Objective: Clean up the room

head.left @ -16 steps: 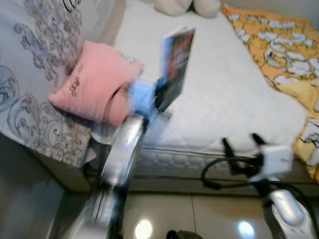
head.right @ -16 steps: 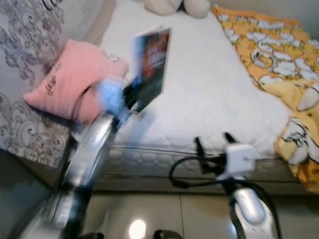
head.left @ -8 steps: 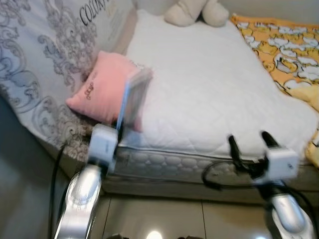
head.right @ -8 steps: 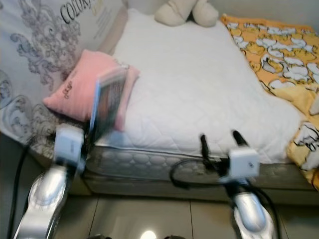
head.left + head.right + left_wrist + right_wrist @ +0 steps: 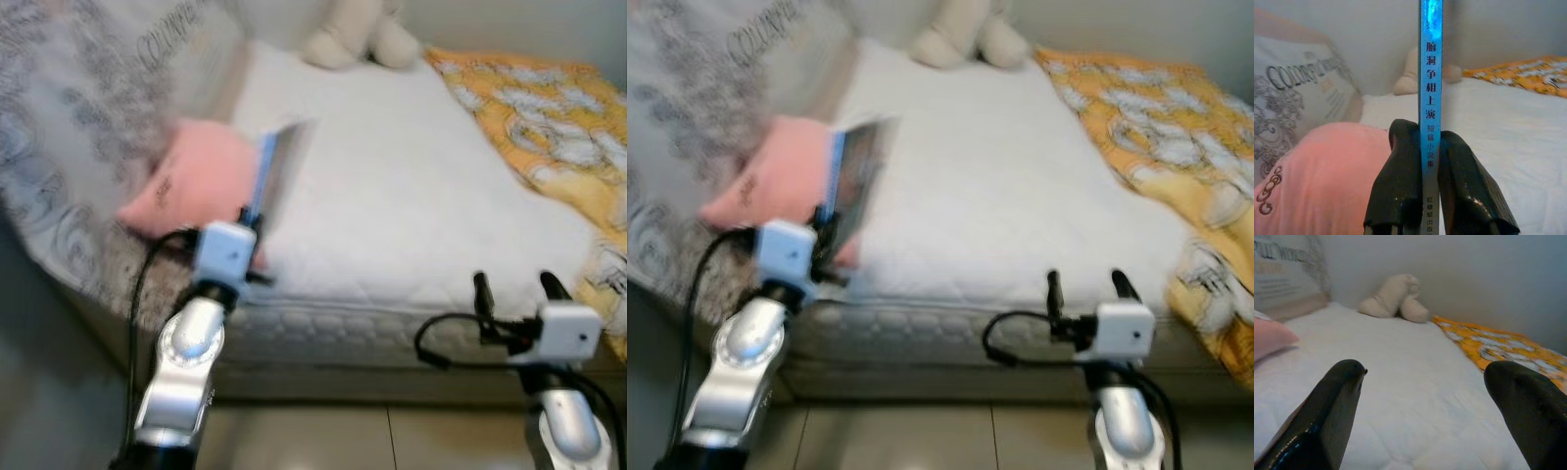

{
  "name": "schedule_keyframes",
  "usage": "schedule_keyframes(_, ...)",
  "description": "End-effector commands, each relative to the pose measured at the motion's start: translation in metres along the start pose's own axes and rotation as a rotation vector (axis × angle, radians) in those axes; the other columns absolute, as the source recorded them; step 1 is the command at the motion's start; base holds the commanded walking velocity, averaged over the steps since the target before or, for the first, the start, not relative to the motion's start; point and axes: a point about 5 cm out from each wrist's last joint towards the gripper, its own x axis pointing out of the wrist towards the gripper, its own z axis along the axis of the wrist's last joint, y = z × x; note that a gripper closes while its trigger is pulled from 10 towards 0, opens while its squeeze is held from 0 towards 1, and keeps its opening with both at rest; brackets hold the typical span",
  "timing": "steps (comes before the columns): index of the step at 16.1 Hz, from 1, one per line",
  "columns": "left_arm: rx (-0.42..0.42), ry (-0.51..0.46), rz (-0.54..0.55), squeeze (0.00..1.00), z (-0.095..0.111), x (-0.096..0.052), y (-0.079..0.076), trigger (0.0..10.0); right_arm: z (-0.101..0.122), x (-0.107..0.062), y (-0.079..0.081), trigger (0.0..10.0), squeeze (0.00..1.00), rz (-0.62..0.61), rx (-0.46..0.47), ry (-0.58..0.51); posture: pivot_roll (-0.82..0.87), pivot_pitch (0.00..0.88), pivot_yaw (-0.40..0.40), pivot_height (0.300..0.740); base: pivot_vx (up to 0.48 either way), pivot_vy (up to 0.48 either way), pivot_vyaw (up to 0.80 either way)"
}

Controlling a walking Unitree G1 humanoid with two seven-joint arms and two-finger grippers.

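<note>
Holding book (image 5: 1430, 98) edge-on, left end effector (image 5: 1431, 196) pinches spine, near pink pillow (image 5: 191, 181) at bed (image 5: 411, 206) edge. We note book lower than second ago, swung upright. Right end effector (image 5: 509, 289) spread, empty. We judge book mid-carry, not yet stowed.

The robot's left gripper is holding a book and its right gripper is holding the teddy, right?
Not quite. The left gripper does hold the book, but the right gripper holds nothing: the right wrist view shows its fingers wide apart, with the teddy lying far off at the head of the bed.
</note>
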Motion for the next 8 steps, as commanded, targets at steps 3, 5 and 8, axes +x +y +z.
schedule_keyframes(3,-0.017,-0.007,0.0,0.0,0.005,0.007,-0.002,10.0,0.0,0.006,0.002,10.0,0.0,-0.002,0.017,-0.018,-0.09,0.0,-0.02,0.74,0.48,0.0,0.0)
schedule_keyframes(5,-0.026,0.001,-0.002,0.0,0.005,0.008,-0.004,10.0,-0.001,0.006,0.006,10.0,0.0,0.013,0.021,-0.017,-0.1,0.0,-0.016,0.74,0.48,0.0,0.0)
schedule_keyframes(8,-0.031,0.001,-0.013,0.0,0.006,0.014,-0.007,10.0,0.0,0.007,0.009,10.0,0.0,0.029,0.026,-0.018,-0.11,0.0,-0.018,0.74,0.48,0.0,0.0)
